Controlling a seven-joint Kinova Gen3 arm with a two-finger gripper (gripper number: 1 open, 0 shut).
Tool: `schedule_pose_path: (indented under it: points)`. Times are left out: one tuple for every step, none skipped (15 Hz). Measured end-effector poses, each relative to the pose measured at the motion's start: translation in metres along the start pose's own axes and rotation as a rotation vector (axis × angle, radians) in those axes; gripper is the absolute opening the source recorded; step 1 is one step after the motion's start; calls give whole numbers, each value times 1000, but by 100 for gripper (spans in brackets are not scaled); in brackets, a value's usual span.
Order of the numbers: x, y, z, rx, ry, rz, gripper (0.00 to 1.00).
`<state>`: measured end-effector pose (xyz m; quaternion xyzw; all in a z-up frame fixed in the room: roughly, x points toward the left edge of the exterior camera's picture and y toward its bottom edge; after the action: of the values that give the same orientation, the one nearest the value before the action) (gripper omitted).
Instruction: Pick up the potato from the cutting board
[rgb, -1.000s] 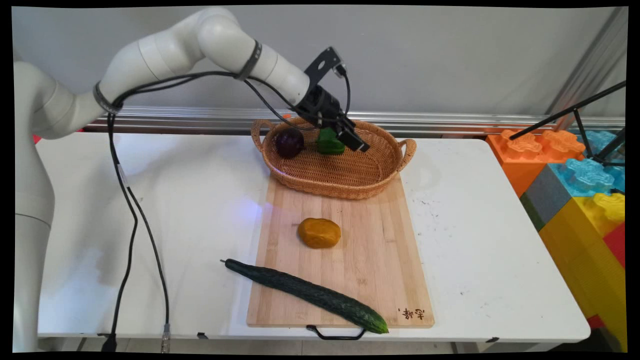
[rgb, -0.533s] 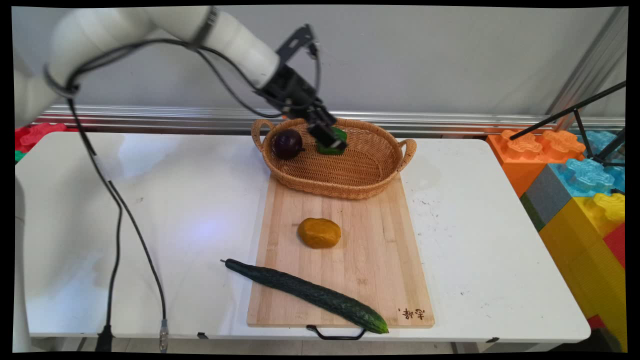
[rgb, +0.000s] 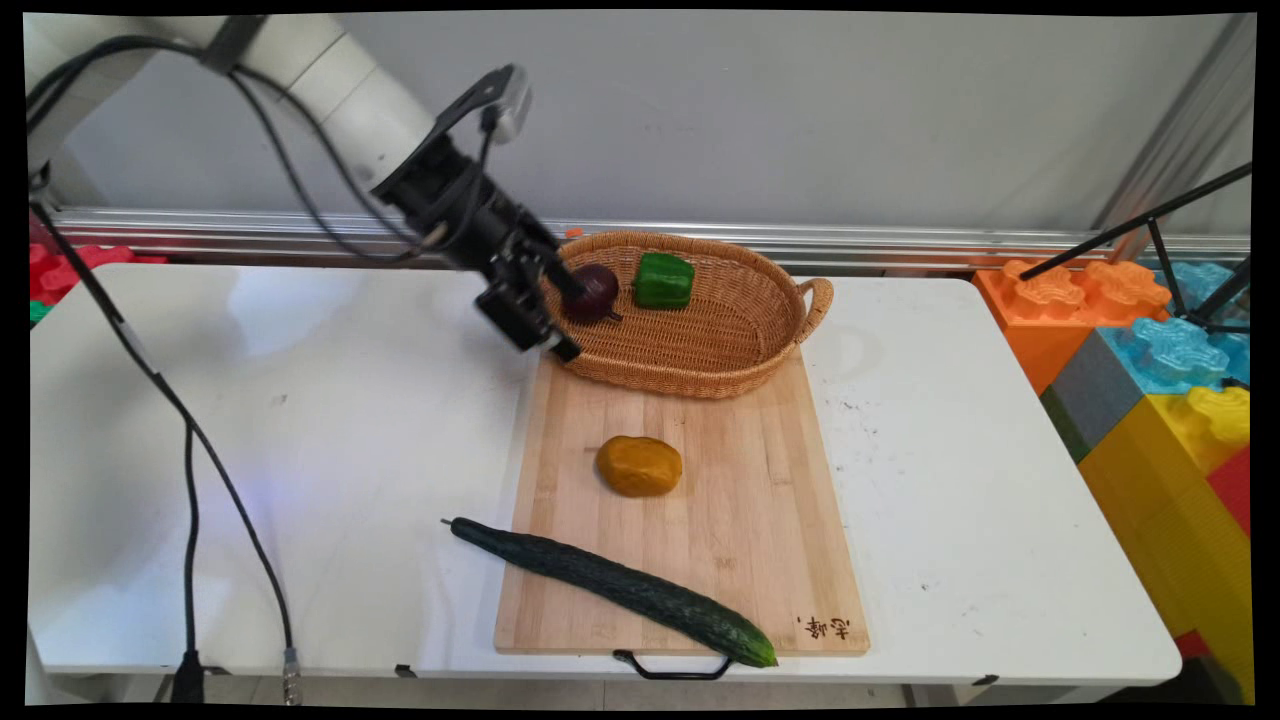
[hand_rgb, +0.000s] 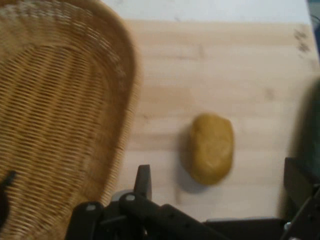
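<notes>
1. Main view: the black two-finger pincer (rgb: 575, 325) hangs slanting down over the left end of the oval woven wicker basket (rgb: 760, 360). Its fingers are spread apart with nothing between them.
2. Main view: one finger crosses in front of the dark purple round vegetable (rgb: 600, 292), which lies inside the basket at that end. The other finger reaches to the basket's near-left rim (whether either finger actually touches anything, I cannot tell).
3. Main view: the green bell pepper (rgb: 662, 280) sits in the basket just beside the purple vegetable, towards the far wall and clear of the pincer.
4. Main view: the basket's near side rests on the far end of the pale bamboo cutting board (rgb: 700, 560), which lies on the white table (rgb: 950, 480). On the board, an orange-yellow rounded lump (rgb: 639, 466) lies alone, well apart from the basket. The long dark green cucumber (rgb: 610, 583) lies slantwise over the board's near-left corner, with its stem end on the table.
5. Main view: black cables (rgb: 190, 470) hang from the arm down over the table's left side. Large coloured plastic blocks (rgb: 1150, 340) are stacked beyond the right edge.
6. Hand view: the two fingers rise from the bottom edge, wide apart and empty. The orange-yellow lump shows on the board between them and farther along, the basket wall fills the left, and a dark shape (probably the cucumber) shows at the right.
</notes>
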<state>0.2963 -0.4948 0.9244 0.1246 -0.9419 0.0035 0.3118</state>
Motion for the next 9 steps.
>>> schedule_pose_path:
  points:
    - [-8, 5, 3, -14, -5, 15, 100]
    - [-12, 7, 7, -22, -6, 23, 100]
    - [-17, 11, 13, -33, -7, 34, 100]
    - [-23, 15, 21, -47, -11, 48, 100]
    - [-29, 20, 30, -58, -12, 61, 100]
    - [-32, 22, 36, -63, -12, 69, 100]
    - [-37, 27, 49, -69, -11, 84, 100]
    - [-40, 30, 61, -69, -7, 97, 100]
    - [-43, 32, 72, -68, -3, 108, 100]
